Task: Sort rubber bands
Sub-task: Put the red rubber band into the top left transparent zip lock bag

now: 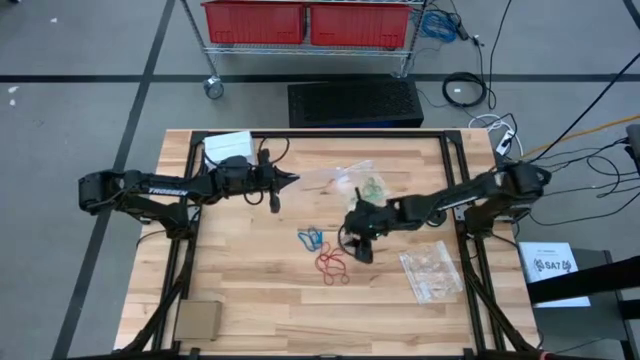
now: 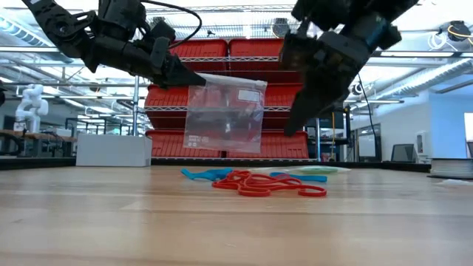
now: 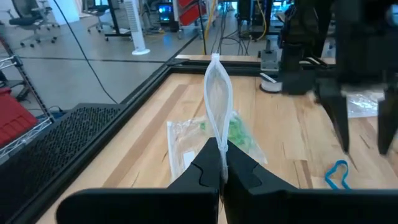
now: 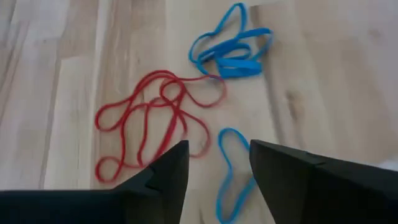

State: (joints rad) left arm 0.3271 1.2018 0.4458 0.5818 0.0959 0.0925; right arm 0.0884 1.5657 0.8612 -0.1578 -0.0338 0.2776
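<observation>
1. Centrally, the thin red rubber bands (image 4: pixel 149 121) lie in a loose tangle of floppy loops on the pale planked wooden table (image 1: pixel 250 290), with the thin blue rubber bands (image 4: pixel 231 50) bunched just beside them
2. One separate blue rubber loop (image 4: pixel 233 168) lies flat on the wood, showing between the right gripper's two dark fingers
3. The right gripper (image 4: pixel 214 165) hangs just above the table over that loop, fingers parted and holding nothing
4. Thin green rubber bands (image 3: pixel 238 132) sit inside a crinkled clear plastic bag (image 3: pixel 186 140) lying on the table farther back
5. The left gripper (image 3: pixel 222 163) is raised above the table, its fingers pinched closed on the edge of a second clear, glossy plastic zip bag (image 2: pixel 224 117), which hangs limp below it
6. Another clear plastic bag (image 1: pixel 432 270) lies flat near the table's right side, well apart from the bands
7. Red plastic bins (image 1: pixel 305 22) stand on a wire cart beyond the table, and a flat brown cardboard piece (image 1: pixel 197 321) rests at the near left corner
</observation>
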